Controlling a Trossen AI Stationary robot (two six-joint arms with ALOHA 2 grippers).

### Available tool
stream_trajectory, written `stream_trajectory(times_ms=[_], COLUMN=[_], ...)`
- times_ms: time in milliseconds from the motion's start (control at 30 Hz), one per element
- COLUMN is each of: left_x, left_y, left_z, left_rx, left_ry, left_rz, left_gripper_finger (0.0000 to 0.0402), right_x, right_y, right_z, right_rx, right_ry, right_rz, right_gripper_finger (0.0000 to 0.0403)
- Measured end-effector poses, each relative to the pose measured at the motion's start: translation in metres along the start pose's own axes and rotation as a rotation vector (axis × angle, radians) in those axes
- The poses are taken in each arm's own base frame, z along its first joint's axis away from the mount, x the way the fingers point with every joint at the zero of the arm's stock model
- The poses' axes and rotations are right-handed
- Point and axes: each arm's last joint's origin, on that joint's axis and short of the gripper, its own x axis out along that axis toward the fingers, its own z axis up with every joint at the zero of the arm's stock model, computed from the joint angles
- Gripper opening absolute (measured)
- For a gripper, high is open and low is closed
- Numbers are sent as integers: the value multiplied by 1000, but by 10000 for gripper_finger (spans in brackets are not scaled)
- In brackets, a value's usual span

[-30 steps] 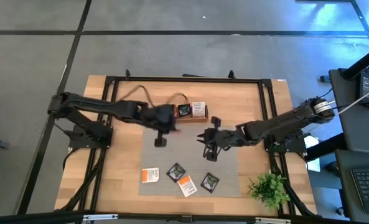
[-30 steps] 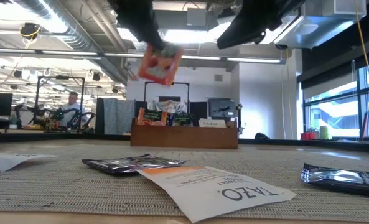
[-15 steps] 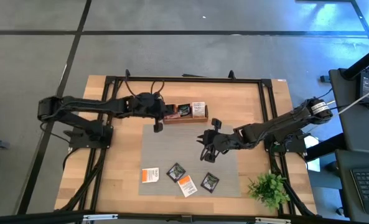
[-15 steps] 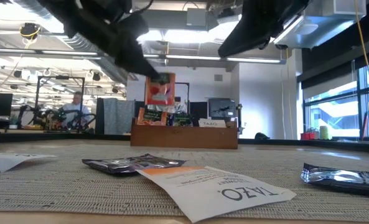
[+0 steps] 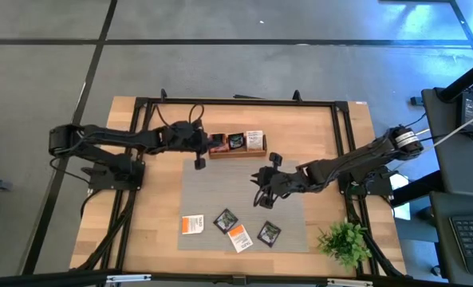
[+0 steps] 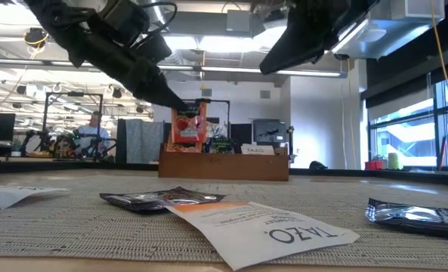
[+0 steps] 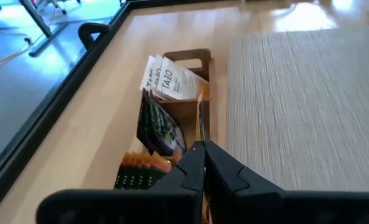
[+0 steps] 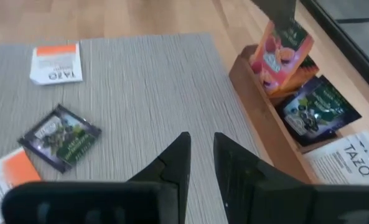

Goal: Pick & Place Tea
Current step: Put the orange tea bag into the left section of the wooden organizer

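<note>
Left gripper [image 6: 180, 106] is pinched tight on an orange tea sachet [image 6: 187, 128], holding it upright right over the orange-sachet end of the wooden tray [image 8: 265, 118]. Dark sachets [image 8: 318, 109] sit in the tray's middle compartment, white ones [image 7: 172, 79] at the far end. Right gripper [image 5: 262, 191] hovers over the grey mat [image 5: 220, 187] beside the tray, fingers [image 8: 175, 158] only narrowly apart, nothing in them. Four more sachets lie at the mat's near edge: two white-and-orange [image 5: 191, 225], two dark [image 5: 225, 219]. Green plant [image 5: 346, 241] sits at the table corner.
</note>
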Motion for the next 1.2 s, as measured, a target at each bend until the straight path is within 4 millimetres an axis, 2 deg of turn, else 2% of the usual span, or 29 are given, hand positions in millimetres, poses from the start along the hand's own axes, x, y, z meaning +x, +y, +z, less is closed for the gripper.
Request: stream_trajectory(times_ms=[200,567,800,1200], left_x=[3,21,28,28], left_y=[-2,-3,-3,-1], left_z=[-11,-28,-34,-32], left_rx=[24,42,56,57], left_ry=[48,145,175,183], left_rz=[5,22,59,122], left_gripper_finger=[2,2,2,2], right_x=[2,6,6,6], right_y=[1,2,2,2], right_z=[-2,-3,-3,-4], right_rx=[-6,-8,-11,-18], right_ry=[10,15,15,26], right_rz=[-3,-5,-5,-7], right_gripper_finger=[74,74,74,74])
